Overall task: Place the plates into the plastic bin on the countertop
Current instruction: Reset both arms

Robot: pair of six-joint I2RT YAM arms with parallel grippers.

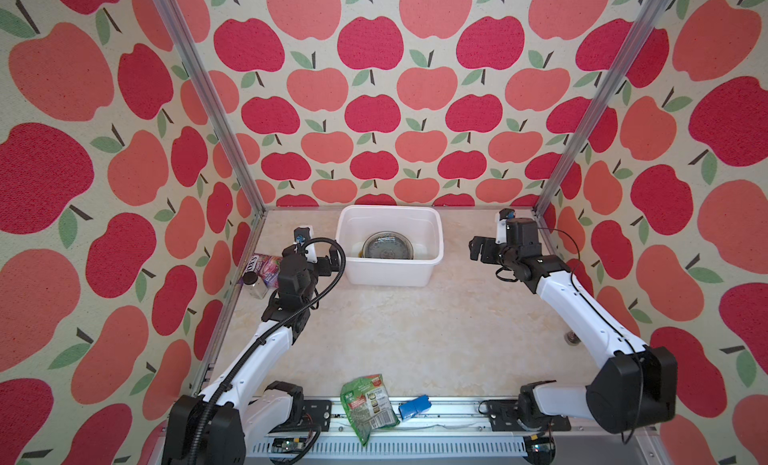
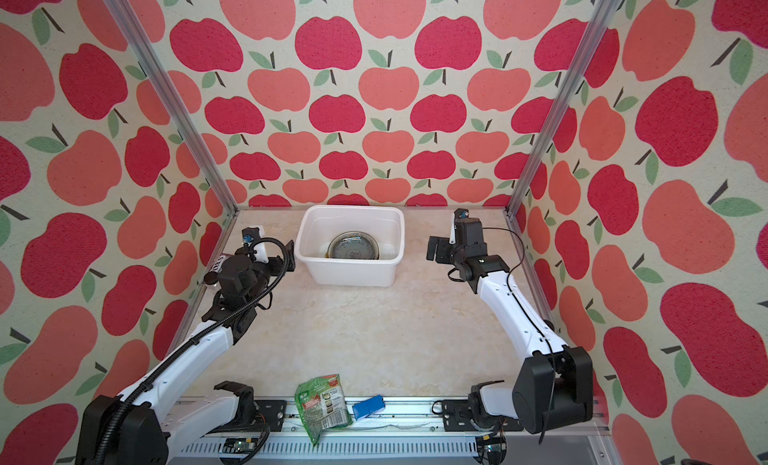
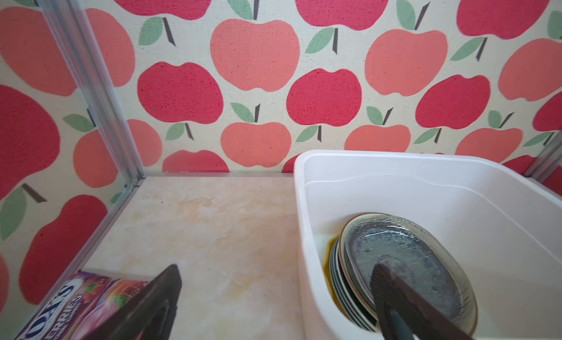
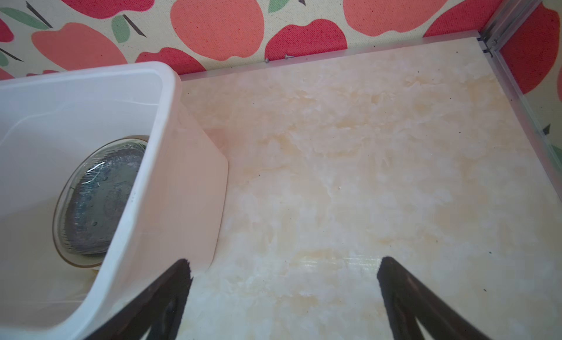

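Black and spread wide, the left tool point(image 1: 330, 261) grips nothing; it hangs just beside the left short wall of the white plastic bin point(image 1: 388, 276), its jaws pointing across toward it. In the left wrist view one finger point(image 3: 404, 302) shows in front of the bin's inside, but whether it truly overhangs the rim I cannot tell. Outward from there, the plates point(image 1: 388, 246) lie flat in a stack on the bin's floor, close to its near wall, with a clear, smoky glass one on top and darker and white rims showing beneath it. Being round, the stack has no long axis; the bin's long side runs across, from one arm toward the other. The right tool point(image 1: 478, 249) is likewise spread open and empty, well apart from the bin's right wall, over bare counter point(image 1: 395, 330). So the plates lie to the right of the left tool and to the left of the right one, and the left arm is clearly the nearer. In both top views no plate lies out on the counter; only a green packet point(image 1: 368, 402) and a small blue thing point(image 1: 413, 407) at the near rail, and a sweets box point(image 1: 268, 261) with a dark-capped jar point(image 1: 254, 285) by the left wall. By my reading the task is done or nearly so, and the coming move is likely a plain draw-back of each arm, the left one minding the rim.
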